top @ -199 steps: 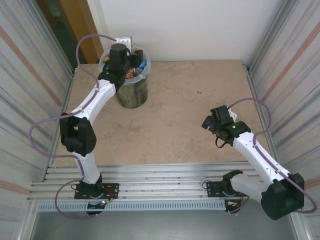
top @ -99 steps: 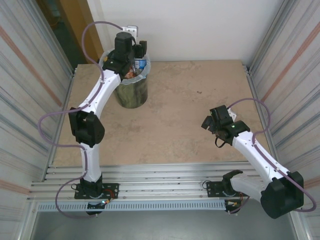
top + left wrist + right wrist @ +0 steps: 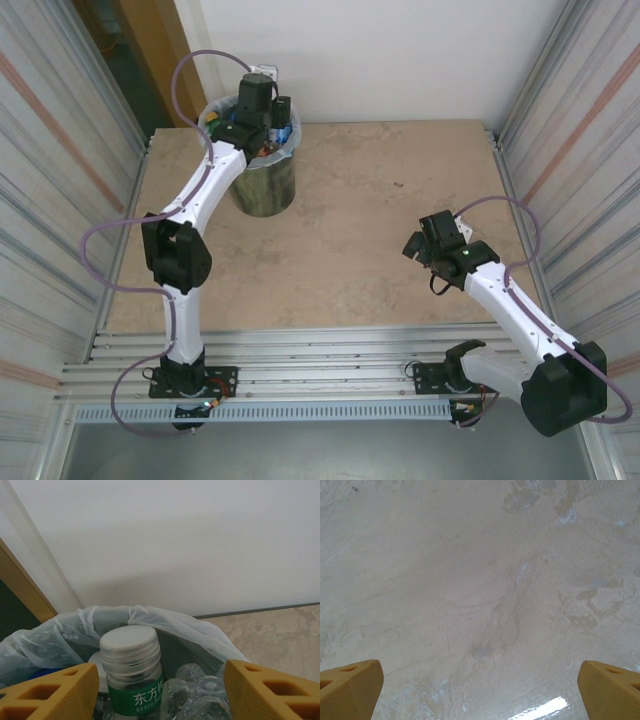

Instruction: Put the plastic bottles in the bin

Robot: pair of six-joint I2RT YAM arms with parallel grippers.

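The bin (image 3: 262, 187), dark and shiny with a pale bag liner (image 3: 165, 622), stands at the table's far left. Inside it are several plastic bottles. A clear one with a white cap and green label (image 3: 131, 670) stands up beside a crumpled clear bottle (image 3: 200, 692), and a blue cap (image 3: 45, 672) peeks out at the left. My left gripper (image 3: 281, 112) (image 3: 160, 674) hangs over the bin's mouth. Its jaws stand apart, with room to the right of the capped bottle's neck. My right gripper (image 3: 415, 247) (image 3: 480, 675) hovers open over bare table.
The white back wall (image 3: 175, 545) rises just behind the bin. Metal side walls (image 3: 70, 130) close in the table. A wooden door frame (image 3: 20, 587) stands at the far left. The beige tabletop (image 3: 380, 200) stretches between the bin and the right arm.
My left arm has shifted only a little over the bin, turning its gripper slightly. The right arm has not moved.
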